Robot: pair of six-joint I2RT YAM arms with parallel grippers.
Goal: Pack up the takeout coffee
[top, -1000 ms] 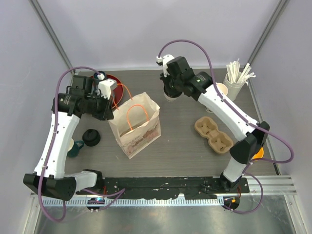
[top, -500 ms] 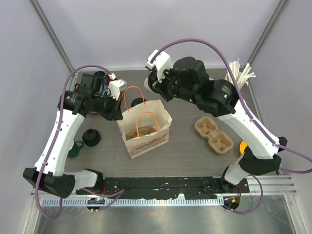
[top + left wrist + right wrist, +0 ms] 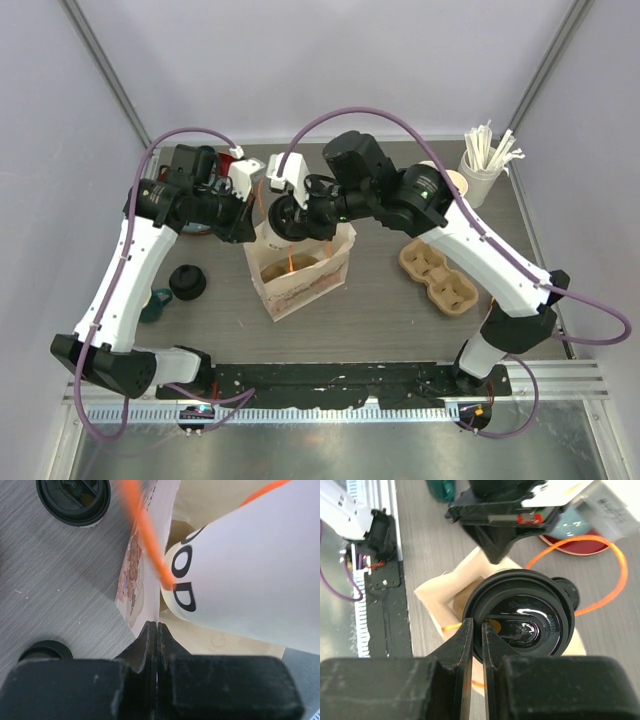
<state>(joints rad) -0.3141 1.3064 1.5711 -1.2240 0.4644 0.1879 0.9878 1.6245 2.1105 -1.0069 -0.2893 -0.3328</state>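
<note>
My right gripper [image 3: 290, 212] is shut on the rim of the black lid [image 3: 530, 615] of a cream-white takeout cup [image 3: 240, 565]. It holds the cup upright in the open mouth of the brown paper bag [image 3: 300, 272]. My left gripper [image 3: 247, 218] is shut on the bag's left top rim [image 3: 150, 605], its jaws pressed flat on the paper. The bag's orange handle [image 3: 147, 535] runs across the cup. A second black-lidded cup [image 3: 187, 282] stands on the table left of the bag.
A brown pulp cup carrier [image 3: 438, 275] lies right of the bag. A cup of white straws [image 3: 482, 165] stands at the back right. A green mug [image 3: 155, 303] sits at the left edge. A red plate [image 3: 585, 547] lies behind the bag.
My right arm has swung the lidded cup from the back of the table leftward to the bag's mouth. My left gripper has drawn the bag's rim, and the bag has opened and shifted.
</note>
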